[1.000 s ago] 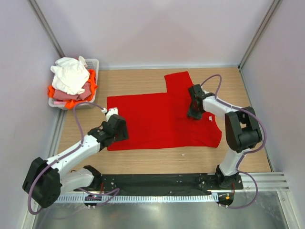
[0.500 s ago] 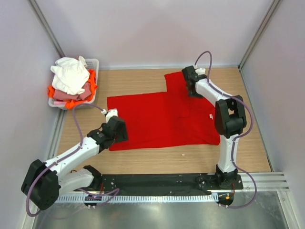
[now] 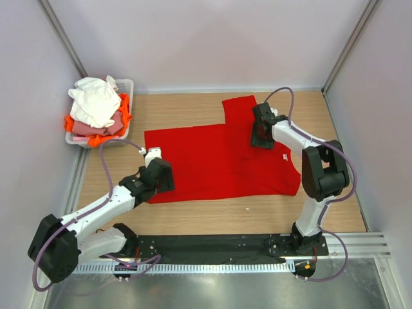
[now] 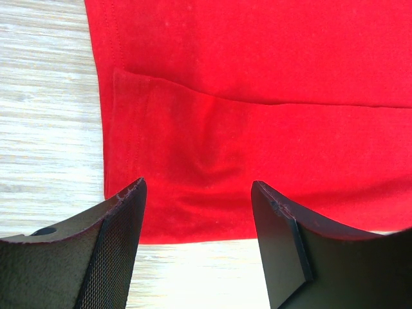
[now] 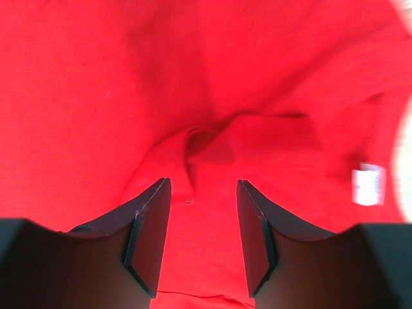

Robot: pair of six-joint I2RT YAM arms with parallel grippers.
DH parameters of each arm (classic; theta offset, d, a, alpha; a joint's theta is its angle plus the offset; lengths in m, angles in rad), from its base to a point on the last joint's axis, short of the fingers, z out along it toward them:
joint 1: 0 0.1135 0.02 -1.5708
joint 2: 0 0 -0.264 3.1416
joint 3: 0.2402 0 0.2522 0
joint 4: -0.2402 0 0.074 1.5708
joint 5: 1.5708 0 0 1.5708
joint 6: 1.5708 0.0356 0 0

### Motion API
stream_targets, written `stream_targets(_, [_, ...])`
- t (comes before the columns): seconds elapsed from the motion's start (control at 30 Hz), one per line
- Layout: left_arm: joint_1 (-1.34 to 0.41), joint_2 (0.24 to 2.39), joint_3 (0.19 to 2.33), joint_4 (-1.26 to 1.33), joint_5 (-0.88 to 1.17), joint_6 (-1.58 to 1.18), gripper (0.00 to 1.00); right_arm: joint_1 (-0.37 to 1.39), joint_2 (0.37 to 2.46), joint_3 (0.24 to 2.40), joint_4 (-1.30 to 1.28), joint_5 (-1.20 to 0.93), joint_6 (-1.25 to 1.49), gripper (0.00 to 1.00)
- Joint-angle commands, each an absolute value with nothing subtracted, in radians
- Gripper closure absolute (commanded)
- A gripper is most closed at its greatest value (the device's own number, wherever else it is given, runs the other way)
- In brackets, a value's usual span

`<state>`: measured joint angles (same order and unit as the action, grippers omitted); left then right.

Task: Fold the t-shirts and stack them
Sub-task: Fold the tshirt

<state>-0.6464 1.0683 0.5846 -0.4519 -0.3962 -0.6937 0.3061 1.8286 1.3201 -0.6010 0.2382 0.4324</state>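
From above, the red t-shirt is seen spread flat across the middle of the wooden tabletop, with one squared flap reaching toward the far edge. The left claw is held over the shirt's near-left corner, and the right claw is held over the shirt's right part, just below that flap. In the far-left corner a white slotted basket is found, in which a white shirt is heaped on top of a pink shirt and an orange shirt. In the left wrist view, the dark fingers are seen standing well apart with nothing gripped between them. The shirt's stitched corner is framed in the gap, and pale wood is shown to its left and along its near hem. In the right wrist view, the fingers are likewise parted and empty, and the picture is almost filled by red cloth. A small raised pucker is seen just ahead of the tips, and a white label is seen at the right, beside a sliver of tabletop.
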Motion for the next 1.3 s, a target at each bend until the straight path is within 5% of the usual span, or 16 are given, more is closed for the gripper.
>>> stream_targets(0.0, [-0.655, 1.048, 0.583, -0.411, -0.442, -0.681, 0.33, 0.311, 1.807, 1.284, -0.506, 0.118, 0.456, 0.49])
stream_targets(0.63, [-0.68, 1.054, 0.589, -0.417, -0.474, -0.69, 0.33, 0.311, 1.87, 1.236, -0.439, 0.032, 0.483, 0.64])
stream_targets(0.93, [-0.692, 1.058, 0.592, -0.417, -0.483, -0.69, 0.33, 0.321, 1.884, 1.33, -0.413, -0.141, 0.511, 0.62])
stream_targets(1.03, [-0.693, 1.058, 0.591, -0.419, -0.485, -0.69, 0.33, 0.321, 1.919, 1.432, -0.364, -0.212, 0.503, 0.48])
stream_targets(1.1, [-0.693, 1.06, 0.592, -0.417, -0.482, -0.69, 0.33, 0.318, 1.957, 1.555, -0.38, -0.151, 0.471, 0.3])
stream_targets(1.27, [-0.704, 1.055, 0.591, -0.416, -0.48, -0.686, 0.33, 0.276, 2.08, 1.811, -0.432, 0.036, 0.394, 0.15])
